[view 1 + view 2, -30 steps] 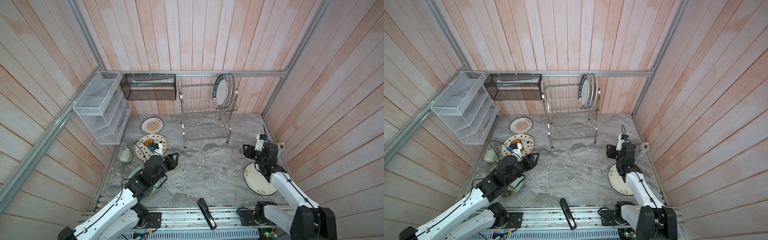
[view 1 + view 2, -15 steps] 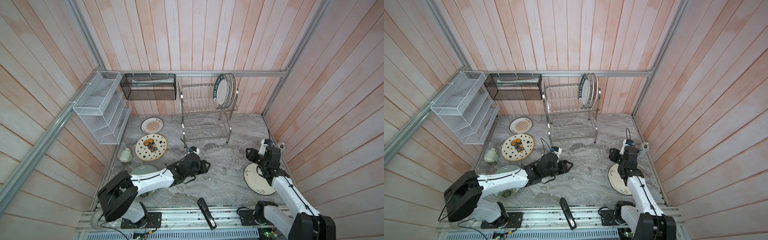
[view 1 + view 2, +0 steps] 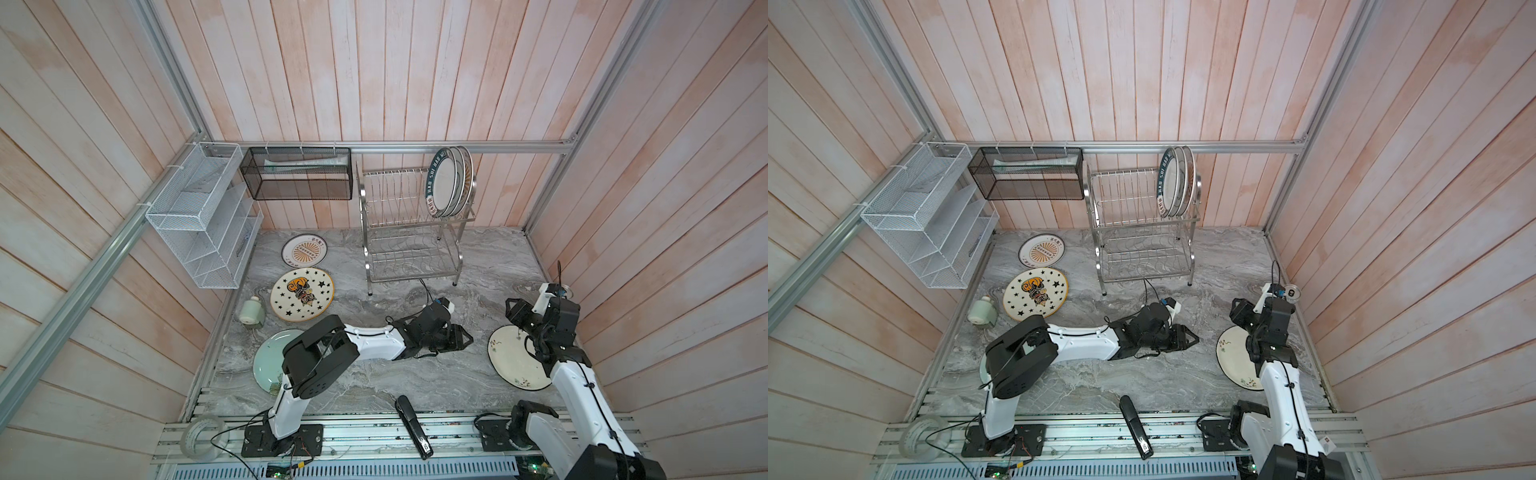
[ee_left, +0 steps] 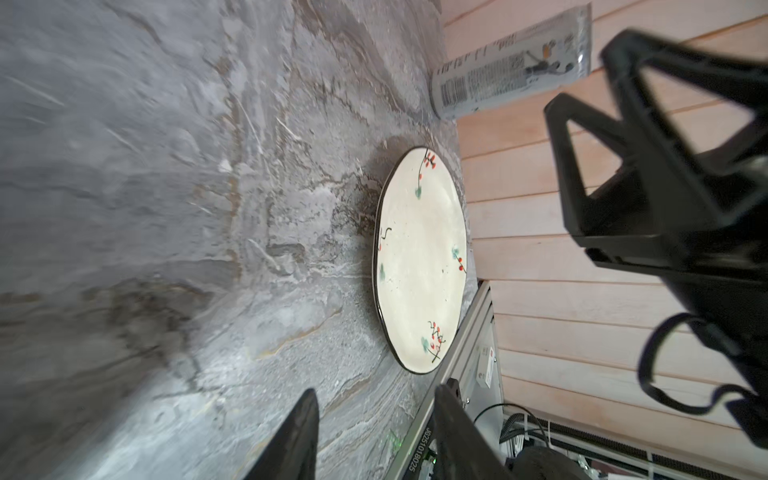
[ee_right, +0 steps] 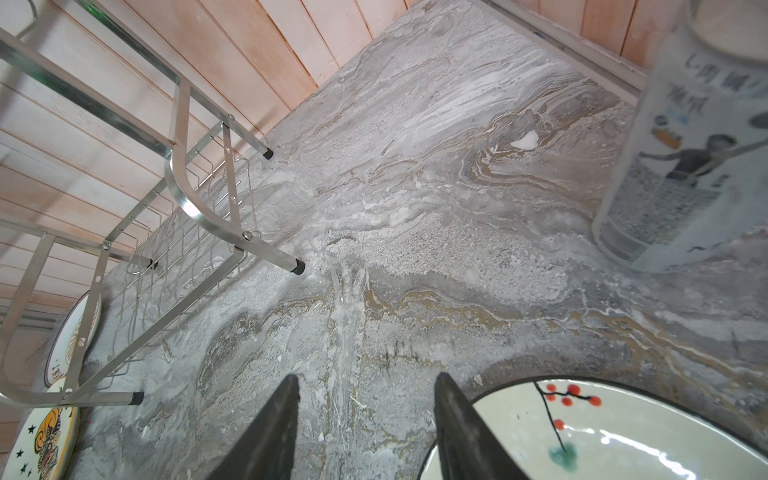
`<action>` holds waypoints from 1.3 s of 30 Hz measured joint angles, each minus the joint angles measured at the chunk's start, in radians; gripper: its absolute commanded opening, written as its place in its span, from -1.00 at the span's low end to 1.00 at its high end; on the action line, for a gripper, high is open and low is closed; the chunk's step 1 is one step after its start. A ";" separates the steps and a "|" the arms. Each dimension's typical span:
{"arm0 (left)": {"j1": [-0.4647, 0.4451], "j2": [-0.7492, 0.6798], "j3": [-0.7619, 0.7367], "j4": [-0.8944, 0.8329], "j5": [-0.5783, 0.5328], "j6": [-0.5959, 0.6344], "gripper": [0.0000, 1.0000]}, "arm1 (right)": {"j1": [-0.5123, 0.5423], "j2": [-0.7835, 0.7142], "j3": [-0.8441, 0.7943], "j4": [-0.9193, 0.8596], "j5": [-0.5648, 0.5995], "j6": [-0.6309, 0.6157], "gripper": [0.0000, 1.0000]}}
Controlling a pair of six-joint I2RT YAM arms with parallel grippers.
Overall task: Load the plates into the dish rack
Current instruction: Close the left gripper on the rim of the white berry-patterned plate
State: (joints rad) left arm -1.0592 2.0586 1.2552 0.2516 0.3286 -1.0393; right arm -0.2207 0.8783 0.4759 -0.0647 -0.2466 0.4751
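Grey marble tabletop (image 3: 374,386) fills a wood-panelled booth. On its left lie three of the plates, flat and apart: a sunburst plate (image 3: 304,250) farthest, a star plate (image 3: 302,294) nearer, and a pale green plate (image 3: 268,355) half hidden under the left arm. At the far middle stands the dish rack (image 3: 399,195), with three plates (image 3: 451,183) upright at the right end of its upper tier and free slots to their left.

Right of centre, the left gripper (image 3: 465,337) lies low over the marble, jaws apart and empty, aimed at the flowered plate (image 3: 513,361). That plate rests flat near the right wall. The right gripper (image 3: 512,311) hovers at its far-left rim, jaws likewise apart and holding nothing.

The step in hand looks to be lifting this plate. Flat ceramic on stone offers only its rim, so one arm would best steady or tip the plate. The other can then slide a finger beneath the lip and close firmly. The can (image 3: 1291,292) by the right wall stands close, so the lift should swing clear of it.
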 measured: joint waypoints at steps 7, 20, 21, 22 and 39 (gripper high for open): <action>-0.057 0.141 0.135 0.020 0.063 -0.053 -0.09 | -0.043 -0.021 0.000 -0.016 -0.039 0.000 0.07; -0.081 0.267 0.211 0.082 0.083 -0.180 -0.16 | -0.061 -0.052 0.000 -0.027 -0.073 0.000 0.07; -0.084 0.277 0.217 0.089 0.082 -0.192 -0.17 | -0.062 -0.055 0.000 -0.028 -0.075 0.000 0.07; -0.087 0.283 0.219 0.093 0.081 -0.203 -0.19 | -0.062 -0.058 0.000 -0.029 -0.077 0.000 0.07; -0.096 0.360 0.298 0.134 -0.040 -0.305 -0.67 | -0.068 -0.088 0.000 -0.044 -0.103 0.000 0.07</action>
State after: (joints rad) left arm -1.1553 2.4184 1.5536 0.3859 0.2882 -1.3441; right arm -0.2890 0.7906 0.4759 -0.1089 -0.3496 0.4751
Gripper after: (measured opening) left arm 0.191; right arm 0.534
